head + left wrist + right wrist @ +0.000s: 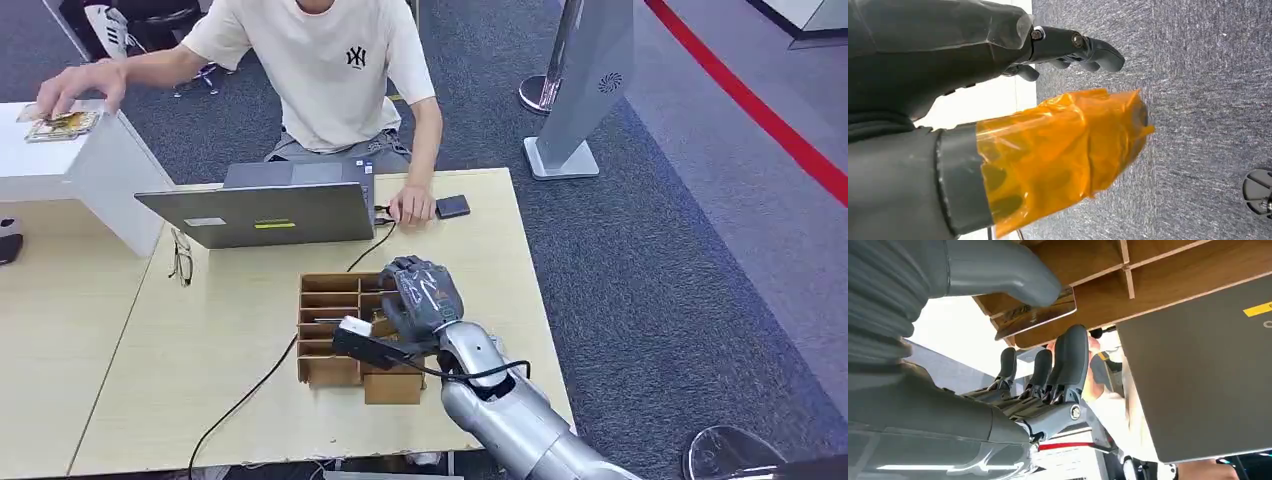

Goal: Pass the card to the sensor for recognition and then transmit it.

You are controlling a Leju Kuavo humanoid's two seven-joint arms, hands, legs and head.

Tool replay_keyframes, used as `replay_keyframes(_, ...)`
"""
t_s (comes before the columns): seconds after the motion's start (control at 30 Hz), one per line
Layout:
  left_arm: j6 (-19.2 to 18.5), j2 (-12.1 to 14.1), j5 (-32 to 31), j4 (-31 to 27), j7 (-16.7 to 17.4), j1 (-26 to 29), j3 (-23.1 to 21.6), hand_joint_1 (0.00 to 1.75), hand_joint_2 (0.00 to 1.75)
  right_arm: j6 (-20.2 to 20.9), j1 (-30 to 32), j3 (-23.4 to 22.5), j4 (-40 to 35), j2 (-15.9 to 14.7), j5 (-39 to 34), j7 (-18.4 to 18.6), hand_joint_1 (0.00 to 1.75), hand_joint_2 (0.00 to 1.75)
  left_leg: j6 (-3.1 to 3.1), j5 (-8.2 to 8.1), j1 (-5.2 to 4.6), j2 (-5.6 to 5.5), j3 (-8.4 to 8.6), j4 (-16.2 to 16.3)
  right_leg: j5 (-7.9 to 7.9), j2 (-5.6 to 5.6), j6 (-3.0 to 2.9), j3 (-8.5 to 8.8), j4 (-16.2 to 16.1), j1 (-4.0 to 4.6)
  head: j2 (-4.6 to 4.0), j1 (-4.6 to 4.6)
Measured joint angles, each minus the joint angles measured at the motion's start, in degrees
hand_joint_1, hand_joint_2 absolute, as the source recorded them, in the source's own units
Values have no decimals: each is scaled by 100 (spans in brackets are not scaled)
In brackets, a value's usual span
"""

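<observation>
One right hand (pixel 422 296) is reaching over one brown cardboard slotted organizer (pixel 335 325) on the pale wooden table (pixel 230 400). In the right wrist view one card (pixel 1040 316) is lying right at the thumb (pixel 1003 272), with the thumb against its face and the darker fingers (pixel 1068 362) standing just apart on its other side; whether they are actually pinching it I cannot tell. The card's print is too blurred to read.

One left hand (pixel 1013 125) is hanging over grey carpet (pixel 1208 100), its thumb wrapped in orange film, its dark fingers (pixel 1083 47) extended and apart, holding nothing.

Beyond the right hand, one grey laptop (pixel 262 212) is sitting open with a yellow label whose text is unreadable. One person (pixel 325 75) in a pale T-shirt bearing an "NY" logo is sitting behind it, one hand resting by a small black device (pixel 452 206) just beyond the right hand, the other on a white box (pixel 90 160) where another card (pixel 60 124) is lying. One pair of glasses (pixel 181 258) is lying beside the laptop.
</observation>
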Motion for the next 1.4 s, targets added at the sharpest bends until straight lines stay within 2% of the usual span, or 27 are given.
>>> replay_keyframes(0.27, 0, 0, 0, 0, 0, 0, 0, 0, 0, 4, 0, -22, 35, -2, 2, 0, 98, 175, 0, 0, 0, 0, 0, 0, 0, 0, 0, 0, 0, 0, 0, 0)
replay_keyframes(0.3, 0, 0, 0, 0, 2, 0, 0, 0, 0, 4, 0, -26, 44, -4, 2, 0, 134, 175, 0, 0, 0, 0, 0, 0, 0, 0, 0, 0, 0, 0, 0, 0)
replay_keyframes(0.4, 0, 0, 0, 0, 2, 0, 0, 0, 0, 13, 0, -28, 48, -9, 2, 2, 152, 175, 0, 0, 0, 0, 0, 0, 0, 0, 0, 0, 0, 0, 0, 0)
replay_keyframes(0.47, 0, 0, 0, 0, 0, 0, 0, 0, 0, 20, -1, -31, 48, -11, 2, 2, 154, 175, 0, 0, 0, 0, 0, 0, 0, 0, 0, 0, 0, 0, 0, 0)
replay_keyframes(0.5, 0, 0, 0, 0, 2, 0, 0, 0, 0, 20, -4, -31, 50, -11, 2, 2, 161, 175, 0, 0, 0, 0, 0, 0, 0, 0, 0, 0, 0, 0, 0, 0)
replay_keyframes(0.9, 0, 0, -2, 0, 2, 0, 0, 0, 0, 31, -30, -44, 50, -15, 4, 2, 166, 175, 0, 0, 0, 0, 0, 0, 0, 0, 0, 0, 0, 0, 0, 0)
replay_keyframes(1.0, 2, 0, -2, 0, 0, 0, 0, 0, 0, 37, -35, -44, 52, -15, 4, 2, 162, 175, 0, 0, 0, 0, 0, 0, 0, 0, 0, 0, 0, 0, 0, 0)
replay_keyframes(1.1, 0, 0, -4, 0, 2, 0, 0, 0, 0, 37, -38, -44, 52, -15, 2, 2, 171, 175, 0, 0, 0, 0, 0, 0, 0, 0, 0, 0, 0, 0, 0, 0)
replay_keyframes(1.4, 0, -2, 0, 0, 0, 2, 0, 0, 0, -9, -11, -140, -75, -24, -85, -44, 173, 175, 0, 0, 0, 0, 0, 0, 0, 0, 0, 0, 0, 0, 0, 0)
